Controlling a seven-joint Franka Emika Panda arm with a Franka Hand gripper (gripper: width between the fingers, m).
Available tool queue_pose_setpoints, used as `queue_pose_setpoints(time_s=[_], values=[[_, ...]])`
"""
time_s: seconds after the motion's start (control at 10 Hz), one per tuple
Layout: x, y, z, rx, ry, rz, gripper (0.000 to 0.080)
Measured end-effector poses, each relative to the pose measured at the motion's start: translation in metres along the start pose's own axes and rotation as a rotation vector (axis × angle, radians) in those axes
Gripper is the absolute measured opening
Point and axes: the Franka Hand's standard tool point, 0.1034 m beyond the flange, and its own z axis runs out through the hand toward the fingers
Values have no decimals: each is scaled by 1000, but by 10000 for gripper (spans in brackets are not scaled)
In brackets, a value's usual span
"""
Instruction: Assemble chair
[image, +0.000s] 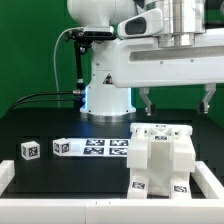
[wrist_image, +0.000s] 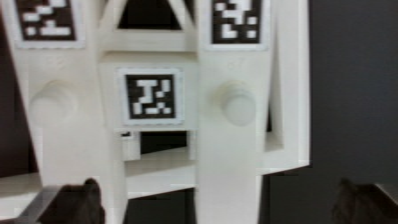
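Our gripper (image: 176, 108) hangs released, jaws wide, above the chair (image: 160, 158) by the table's (image: 65, 172) front edge. Lowered off-centre, a finger could strike the chair and shift it.

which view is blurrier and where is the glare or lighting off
Wrist view: the blocky white plastic chair assembly fills the frame and looks soft, its black-and-white tags smeared, and the dark fingertips of the open claw are out of focus. Exterior view: sharper, though the chair's top washes out against the black table, and a blue glow tints the white robot arm at its base.
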Motion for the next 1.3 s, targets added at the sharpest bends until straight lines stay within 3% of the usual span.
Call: queue_pose_setpoints(time_s=[0.3, 0.8, 1.0, 1.1, 1.2, 1.3], values=[[-1, 49, -25, 5, -32, -52, 649], [3, 54, -25, 6, -30, -66, 649], [-12, 103, -14, 17, -67, -103, 649], [-14, 122, -13, 9, -72, -103, 649], [-17, 134, -10, 2, -72, -87, 649], [-21, 136, -7, -2, -53, -77, 649]])
